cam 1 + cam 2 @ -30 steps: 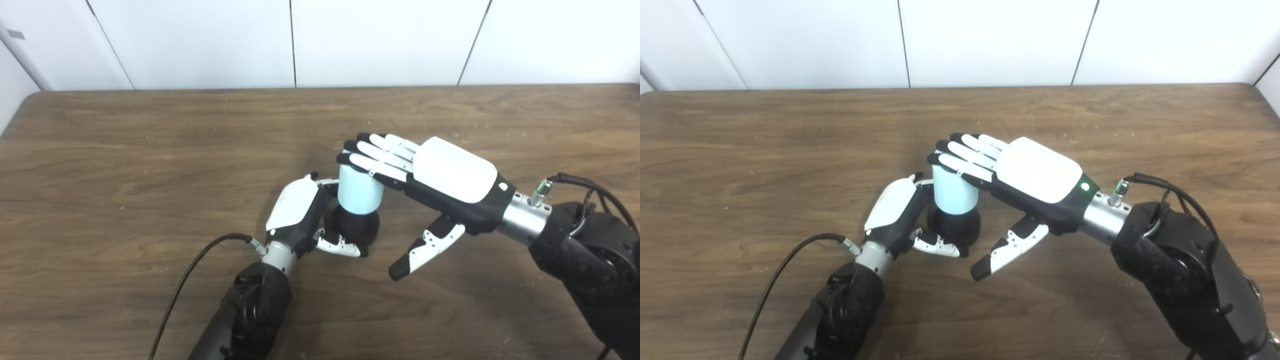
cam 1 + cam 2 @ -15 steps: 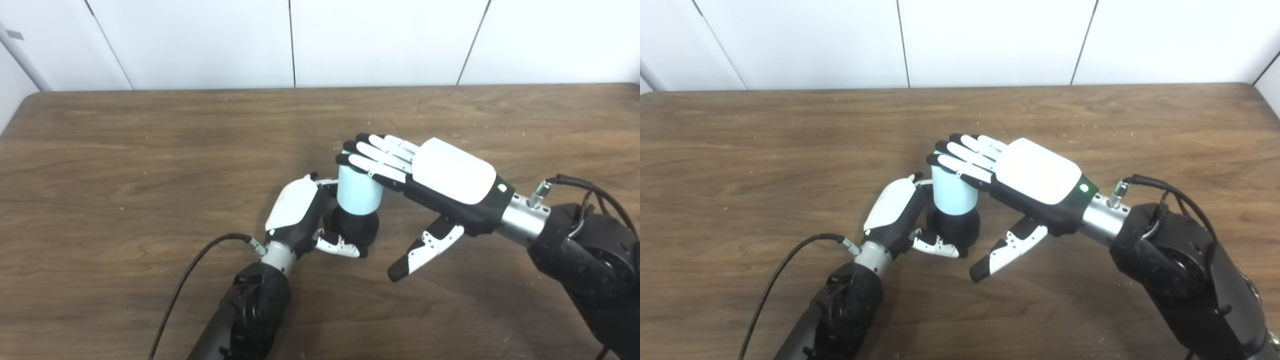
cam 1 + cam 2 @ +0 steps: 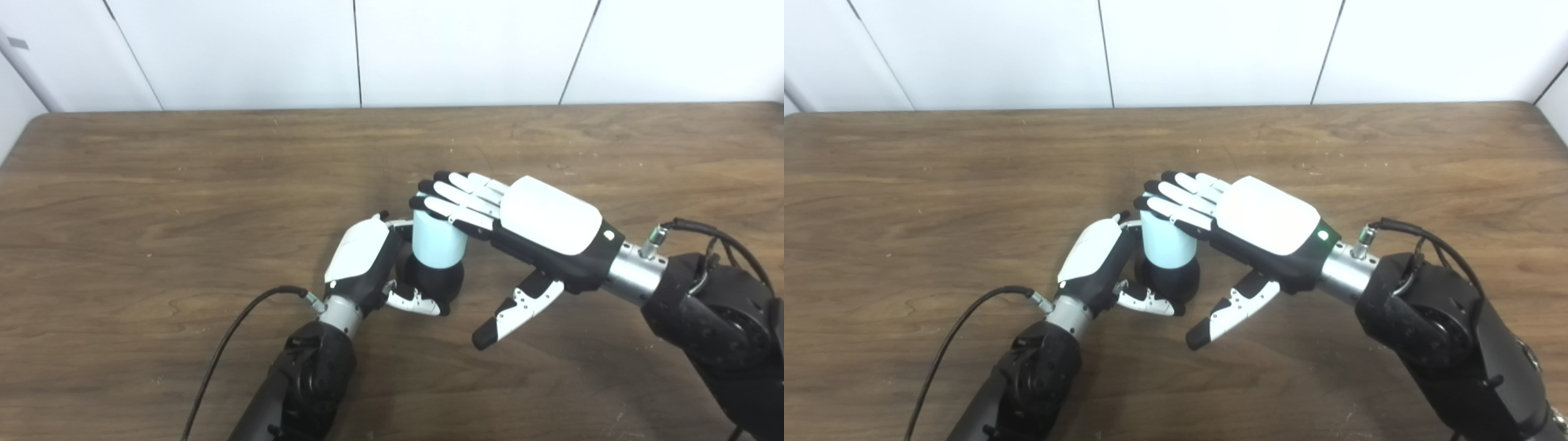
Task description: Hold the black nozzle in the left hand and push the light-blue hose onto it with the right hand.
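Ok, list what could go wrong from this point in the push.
1. The right robot hand presses flat-fingered on top of the light-blue hose without gripping it; the fingers may slide off sideways.
2. The hose stands upright on the black nozzle; an off-centre push could tilt it and jam it.
3. The left robot hand holds the nozzle only low at its base on the table, so pressure might twist it out of that hold.

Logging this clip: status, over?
Left hand shut on black nozzle. Right hand open, flat fingers atop light-blue hose. Hose upright on nozzle. Nothing in the way.
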`<state>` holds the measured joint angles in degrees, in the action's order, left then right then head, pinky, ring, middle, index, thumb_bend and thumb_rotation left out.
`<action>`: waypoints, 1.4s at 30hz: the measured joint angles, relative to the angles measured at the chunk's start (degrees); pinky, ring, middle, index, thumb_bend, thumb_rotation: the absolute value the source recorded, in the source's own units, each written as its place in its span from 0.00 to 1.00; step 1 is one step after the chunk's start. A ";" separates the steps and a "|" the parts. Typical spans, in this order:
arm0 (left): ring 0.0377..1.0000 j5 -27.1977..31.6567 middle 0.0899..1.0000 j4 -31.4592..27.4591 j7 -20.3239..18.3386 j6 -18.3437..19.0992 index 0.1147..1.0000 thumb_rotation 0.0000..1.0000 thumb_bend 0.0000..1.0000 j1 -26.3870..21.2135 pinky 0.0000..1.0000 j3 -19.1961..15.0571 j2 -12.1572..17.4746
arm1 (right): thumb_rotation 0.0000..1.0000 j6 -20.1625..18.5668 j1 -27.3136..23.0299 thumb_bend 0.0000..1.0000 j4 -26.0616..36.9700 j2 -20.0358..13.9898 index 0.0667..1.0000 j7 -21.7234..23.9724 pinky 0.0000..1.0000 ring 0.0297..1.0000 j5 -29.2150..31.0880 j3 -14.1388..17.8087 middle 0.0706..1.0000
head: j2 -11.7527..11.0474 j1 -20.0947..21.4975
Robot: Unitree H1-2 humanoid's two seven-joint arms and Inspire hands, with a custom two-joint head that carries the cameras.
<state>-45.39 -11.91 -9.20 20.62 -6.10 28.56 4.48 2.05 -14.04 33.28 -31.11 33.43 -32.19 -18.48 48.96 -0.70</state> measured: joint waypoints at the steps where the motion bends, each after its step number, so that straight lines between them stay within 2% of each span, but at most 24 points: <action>1: 0.80 0.00 0.50 0.00 0.00 0.00 0.37 0.00 0.51 0.00 1.00 0.01 0.00 | 0.93 0.02 0.12 0.69 -0.03 0.00 0.96 -0.17 0.98 1.00 0.00 -0.02 1.00 | 0.00 0.00; 13: 0.80 0.02 0.50 -0.01 0.00 0.00 0.37 0.00 0.51 0.00 1.00 -0.02 0.02 | 0.93 -0.22 -0.24 0.69 -0.14 -0.08 0.96 -1.03 0.98 1.00 0.11 -0.34 1.00 | 0.00 -0.09; 17: 0.81 0.13 0.50 -0.01 0.00 0.00 0.37 0.00 0.51 -0.01 1.00 -0.02 0.00 | 0.93 -2.49 -1.68 0.68 1.15 -0.72 0.96 1.30 0.98 1.00 1.19 0.17 1.00 | -0.09 -0.17; 24: 0.83 0.24 0.50 -0.02 0.00 0.00 0.37 0.00 0.51 0.00 1.00 0.02 -0.09 | 0.93 -4.92 -2.86 0.68 4.02 -1.19 0.96 4.99 0.98 1.00 1.52 2.82 1.00 | -0.26 -0.09; 31: 0.82 0.31 0.51 -0.02 0.02 0.00 0.37 0.00 0.51 0.05 1.00 -0.01 -0.10 | 0.93 -4.78 -4.30 0.69 4.35 -0.29 0.96 5.02 0.98 0.99 1.45 6.40 1.00 | -0.35 0.09; 37: 0.82 0.31 0.51 -0.02 0.02 0.00 0.37 0.00 0.51 0.05 1.00 0.04 -0.16 | 0.91 -4.54 -5.54 0.66 4.39 0.14 0.96 5.02 0.98 0.99 2.13 7.55 1.00 | -0.53 0.00; 42: 0.81 0.27 0.50 -0.02 0.03 0.00 0.37 0.00 0.51 0.05 1.00 -0.01 -0.14 | 0.87 -6.26 -7.30 0.65 5.55 0.15 0.94 5.61 0.97 0.98 3.42 8.73 0.99 | -0.70 0.09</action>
<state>-45.11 -11.93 -9.17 20.62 -6.05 28.55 4.35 -4.21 -21.34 38.83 -30.97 39.04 -28.77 -9.75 48.25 -0.62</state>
